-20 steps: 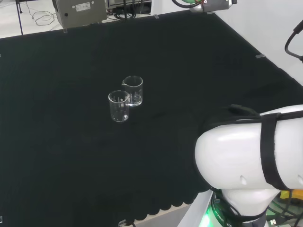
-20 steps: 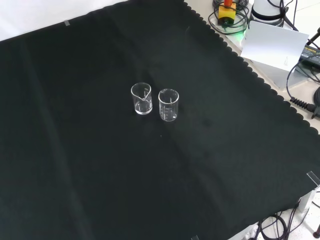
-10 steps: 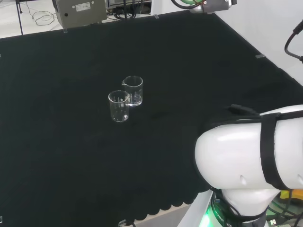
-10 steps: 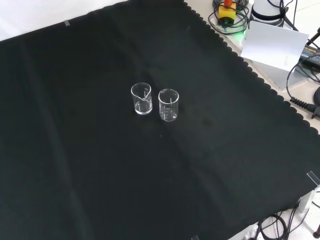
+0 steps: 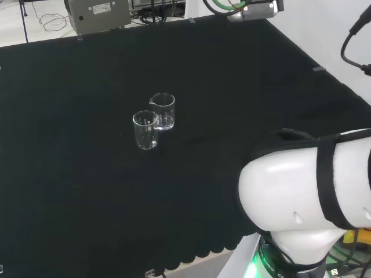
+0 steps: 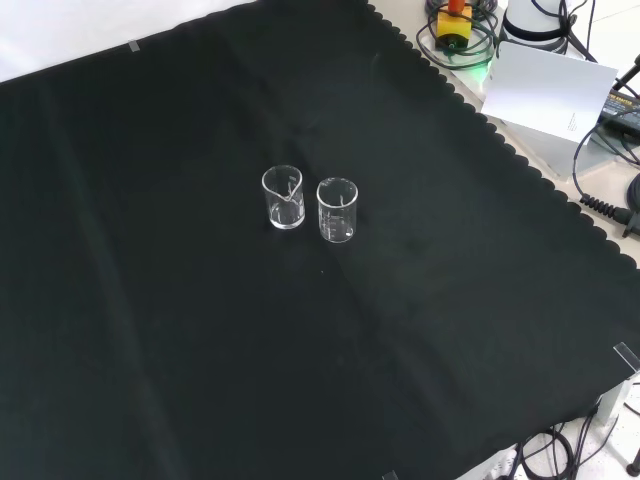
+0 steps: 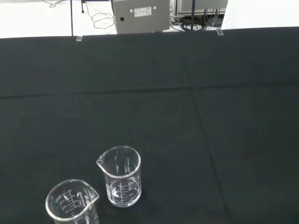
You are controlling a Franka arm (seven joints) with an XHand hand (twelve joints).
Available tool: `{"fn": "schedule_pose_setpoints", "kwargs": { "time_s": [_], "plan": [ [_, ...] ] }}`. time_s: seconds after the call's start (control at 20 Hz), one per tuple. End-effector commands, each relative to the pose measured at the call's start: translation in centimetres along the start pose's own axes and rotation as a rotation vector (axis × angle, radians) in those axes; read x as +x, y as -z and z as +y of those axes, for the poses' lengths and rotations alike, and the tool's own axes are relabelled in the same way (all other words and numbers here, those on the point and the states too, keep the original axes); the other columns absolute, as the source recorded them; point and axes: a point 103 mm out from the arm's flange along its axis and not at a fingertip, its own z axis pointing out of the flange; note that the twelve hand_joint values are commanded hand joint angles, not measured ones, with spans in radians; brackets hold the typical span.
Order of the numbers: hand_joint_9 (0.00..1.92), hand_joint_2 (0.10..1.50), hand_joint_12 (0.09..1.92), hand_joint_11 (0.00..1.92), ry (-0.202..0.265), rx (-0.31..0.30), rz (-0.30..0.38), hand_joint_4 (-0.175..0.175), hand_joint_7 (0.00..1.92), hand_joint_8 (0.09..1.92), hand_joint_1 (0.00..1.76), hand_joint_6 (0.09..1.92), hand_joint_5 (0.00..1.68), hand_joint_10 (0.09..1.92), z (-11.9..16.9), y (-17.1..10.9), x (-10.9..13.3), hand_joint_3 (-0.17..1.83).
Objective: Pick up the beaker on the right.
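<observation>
Arm link [image 5: 301, 197]: large white body with a black strap, nearest the camera at the head view's lower right. The state of the hand's fingers cannot be told, nor how the hand stands in height to either beaker.

Black cloth [image 6: 200, 380]: covers the bench, scalloped along one edge, bare apart from the two pieces listed below.

Near beaker [image 5: 145, 130]: clear, small, upright, pouring lip at the rim, printed white graduation marks on the wall, too small to read. In the head view it stands left of and closer than its neighbour; in the front view it is the right one [image 6: 337, 210].

Far beaker [image 5: 163, 110]: clear, same build, upright, spout and white graduation marks, apparently empty. It stands just beside the near beaker, to the right and farther off in the head view, and on the left in the front view [image 6: 283, 197]. In the wrist view it is the fuller-seen one [image 7: 119, 176].

Grey box [image 5: 97, 14]: beyond the cloth's far edge, bearing a white label, its print illegible.
</observation>
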Motion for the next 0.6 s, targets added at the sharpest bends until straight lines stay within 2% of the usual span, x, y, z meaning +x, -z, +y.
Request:
{"fn": "schedule_pose_setpoints", "kwargs": {
  "time_s": [0.05, 0.25, 0.6],
  "plan": [
    [0.13, 1.3, 1.26, 0.0, -0.018, 0.023, -0.004, -0.04, 0.01, 0.55, 0.12, 0.16, 0.3, 0.69, 1.8, -3.4, 0.6, 0.26],
    [0.13, 1.29, 1.26, 0.0, -0.023, 0.049, 0.003, -0.04, 0.02, 0.56, 0.13, 0.16, 0.3, 0.69, 3.6, -5.7, 0.8, 0.26],
    [0.14, 1.29, 1.27, 0.0, 0.025, 0.046, 0.039, -0.042, 0.02, 0.56, 0.14, 0.15, 0.31, 0.69, 9.5, -9.9, -0.4, 0.25]
  ]
}}
